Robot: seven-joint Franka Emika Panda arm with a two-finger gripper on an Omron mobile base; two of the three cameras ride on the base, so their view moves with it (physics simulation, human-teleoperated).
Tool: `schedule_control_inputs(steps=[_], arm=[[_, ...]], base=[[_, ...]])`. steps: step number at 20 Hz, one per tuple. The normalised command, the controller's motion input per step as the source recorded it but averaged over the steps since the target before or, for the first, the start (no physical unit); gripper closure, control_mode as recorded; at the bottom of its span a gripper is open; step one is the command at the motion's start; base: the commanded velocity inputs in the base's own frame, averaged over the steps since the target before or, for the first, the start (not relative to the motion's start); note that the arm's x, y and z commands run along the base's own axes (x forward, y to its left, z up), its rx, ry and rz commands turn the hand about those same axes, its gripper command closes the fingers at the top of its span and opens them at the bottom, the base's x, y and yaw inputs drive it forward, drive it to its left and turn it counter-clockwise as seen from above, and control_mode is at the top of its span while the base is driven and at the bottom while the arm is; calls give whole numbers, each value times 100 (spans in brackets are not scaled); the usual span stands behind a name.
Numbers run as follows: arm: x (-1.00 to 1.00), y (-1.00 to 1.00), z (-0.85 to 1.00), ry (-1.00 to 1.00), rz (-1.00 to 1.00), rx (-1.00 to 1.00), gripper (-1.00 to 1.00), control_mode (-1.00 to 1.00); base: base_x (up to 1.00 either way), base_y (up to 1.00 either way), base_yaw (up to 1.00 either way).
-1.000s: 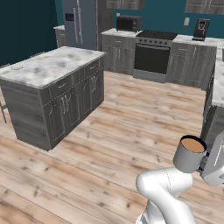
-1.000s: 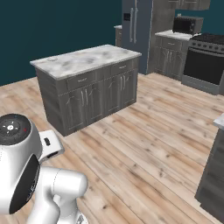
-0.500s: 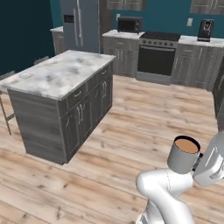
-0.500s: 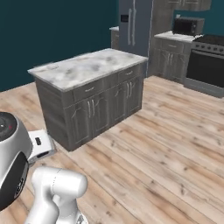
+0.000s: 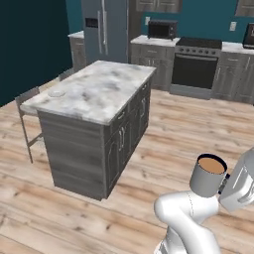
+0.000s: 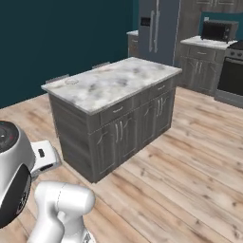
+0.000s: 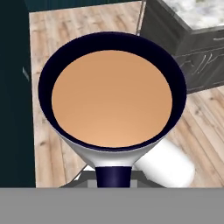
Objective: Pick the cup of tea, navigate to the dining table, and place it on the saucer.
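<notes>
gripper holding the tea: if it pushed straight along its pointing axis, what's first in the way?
Apart from the cup of tea it carries, probably the wood floor: the hand view looks down past the cup onto planks. The dining table lies off to that view's upper right, outside the line. Depth is hard to judge.

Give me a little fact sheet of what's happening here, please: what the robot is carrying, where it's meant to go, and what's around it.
carried item: small grey cylindrical cup of tea with dark rim, light-brown liquid inside, upright
holder: two-finger gripper, at the cup's handle side; finger tips hidden
destination: long marbled stone-topped dining table with dark grey base
target: small round pale saucer near the table's far left corner
status: cup not yet at the table, held over the wooden floor
surroundings: grey refrigerator, black oven
</notes>
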Motion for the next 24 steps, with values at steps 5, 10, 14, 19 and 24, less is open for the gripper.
schedule_control_inputs(steps=[5,10,14,19,24], arm=[[0,0,0,0,0,0,100,100],[0,0,0,0,0,0,100,100],[0,0,0,0,0,0,100,100],[0,0,0,0,0,0,100,100],[0,0,0,0,0,0,100,100]], base=[[100,99,-10],[100,92,-19],[100,94,-25],[100,100,-34],[100,100,-37]])
